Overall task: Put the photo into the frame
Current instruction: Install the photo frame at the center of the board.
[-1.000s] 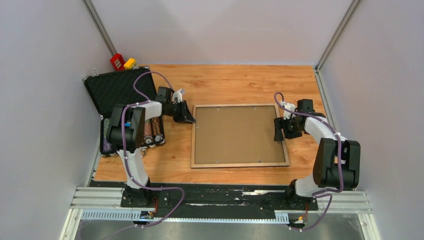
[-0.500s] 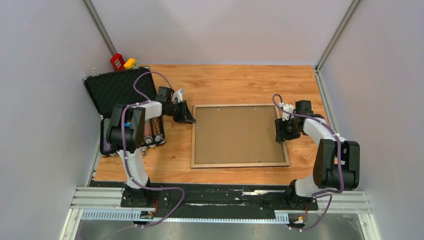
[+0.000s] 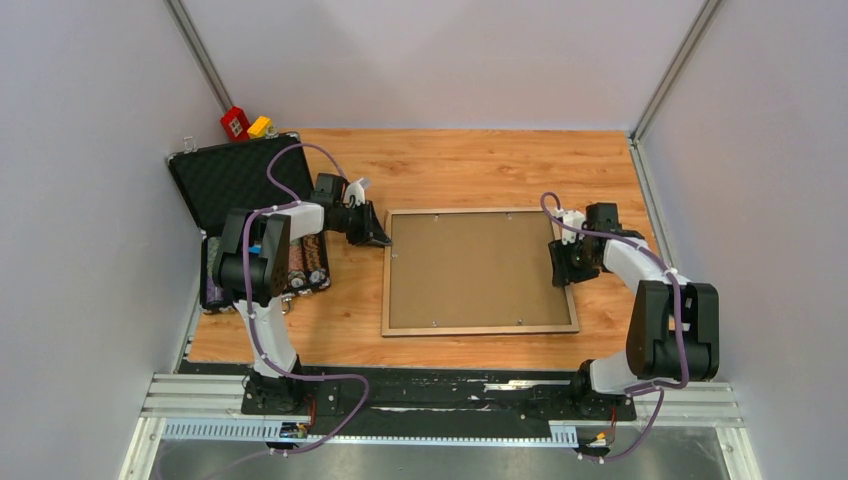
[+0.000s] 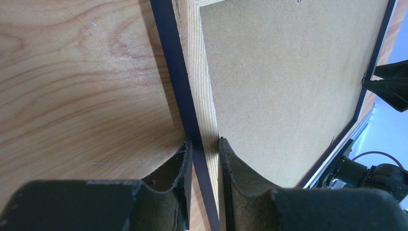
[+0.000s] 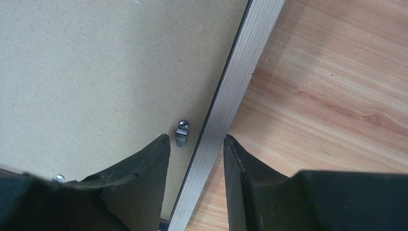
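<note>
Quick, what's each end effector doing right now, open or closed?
Left end effector: closed on the frame border.
Right end effector: open, fingers straddling the frame's opposite border, not yet gripping.

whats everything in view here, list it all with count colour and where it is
frame: one, tan back up with a navy edge, flat mid-table
backing panel: one, brown, inside the frame
metal clip: one seen close, silver, on the panel by the frame's right border
case: one, black, open, far left of the table
poker chips: rows, mixed colours, in the case's near half
red block: one, far left corner beyond the case
yellow block: one, beside the red block
table: one, wood grain, under it all
left gripper: one, black, shut on the frame's left border
right gripper: one, black, open, straddling the frame's right border
</note>
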Robot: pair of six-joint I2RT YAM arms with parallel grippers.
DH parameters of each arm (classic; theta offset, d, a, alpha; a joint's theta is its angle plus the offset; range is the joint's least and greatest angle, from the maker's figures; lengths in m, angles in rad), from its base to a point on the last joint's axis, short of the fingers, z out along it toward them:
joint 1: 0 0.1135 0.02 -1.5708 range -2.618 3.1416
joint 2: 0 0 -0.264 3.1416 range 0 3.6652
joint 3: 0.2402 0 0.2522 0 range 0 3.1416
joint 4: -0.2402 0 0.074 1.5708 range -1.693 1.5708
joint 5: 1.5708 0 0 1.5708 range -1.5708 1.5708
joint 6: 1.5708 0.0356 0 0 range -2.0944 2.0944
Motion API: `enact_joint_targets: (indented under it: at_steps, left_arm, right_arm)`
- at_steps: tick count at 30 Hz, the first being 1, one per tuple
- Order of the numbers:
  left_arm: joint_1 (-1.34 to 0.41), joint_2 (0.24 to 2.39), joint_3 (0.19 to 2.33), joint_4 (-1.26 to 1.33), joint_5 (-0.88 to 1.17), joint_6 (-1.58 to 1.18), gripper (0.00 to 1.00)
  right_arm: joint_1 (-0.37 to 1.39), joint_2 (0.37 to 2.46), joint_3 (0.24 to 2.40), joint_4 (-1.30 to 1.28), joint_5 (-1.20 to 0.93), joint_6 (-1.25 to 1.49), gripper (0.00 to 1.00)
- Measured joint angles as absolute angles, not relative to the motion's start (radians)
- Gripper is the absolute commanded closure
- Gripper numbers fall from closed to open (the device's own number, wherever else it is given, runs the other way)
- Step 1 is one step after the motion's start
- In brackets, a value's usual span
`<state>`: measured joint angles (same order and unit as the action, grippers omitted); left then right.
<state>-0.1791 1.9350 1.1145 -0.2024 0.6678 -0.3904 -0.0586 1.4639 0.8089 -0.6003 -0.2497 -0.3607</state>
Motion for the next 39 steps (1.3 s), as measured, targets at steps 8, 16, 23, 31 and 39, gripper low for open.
enact_joint_targets:
  at_steps: [8, 16, 23, 31, 39]
  left_arm:
    - [-0.179, 1.932, 1.114, -0.213, 0.665, -0.388, 0.96]
    - [-0.179, 1.932, 1.114, -0.214, 0.664, -0.388, 0.96]
    - [-0.179, 1.932, 1.114, -0.214, 0.664, -0.388, 0.96]
    - [-0.179, 1.932, 1.114, -0.214, 0.664, -0.388, 0.96]
    - [-0.179, 1.932, 1.114, -0.216, 0.664, -0.388, 0.97]
  right_arm:
    - [-0.046, 1.463, 0.807, -0.6, -0.217, -0.357, 0.64]
    - [-0.036, 1.463, 0.807, -0.598, -0.197, -0.347, 0.63]
    - [-0.03, 1.463, 0.807, -0.598, -0.201, -0.337, 0.6]
    - [-0.03, 1.465, 0.807, -0.597, -0.2, -0.331, 0.61]
    - [-0.02, 1.467, 0.807, -0.593, -0.175, -0.314, 0.63]
